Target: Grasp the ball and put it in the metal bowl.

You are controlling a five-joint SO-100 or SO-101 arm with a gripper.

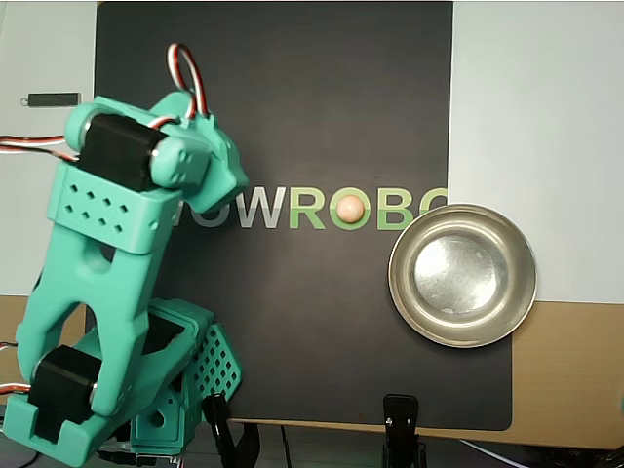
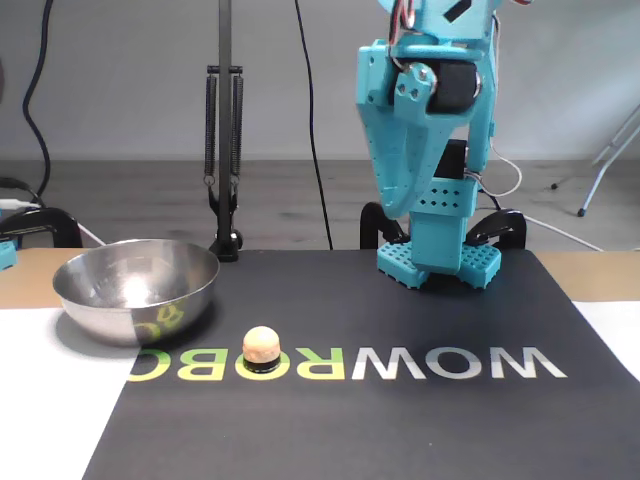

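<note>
Here the ball point(image 1: 350, 207) sat on a green printed letter of the black mat point(image 1: 292, 88), with the metal bowl point(image 1: 463, 276) near at its four o'clock in the overhead view, straddling the mat's right edge. The teal arm point(image 1: 117, 263) stood well apart at nine o'clock, bare mat between. Its gripper was shut.

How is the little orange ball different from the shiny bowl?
The small peach-orange ball is far smaller than the round silver metal bowl. The ball looks matte and solid; the bowl is shiny, hollow and empty. The ball sits on a green printed letter; the bowl overlaps the black mat's edge. Both are round.
</note>
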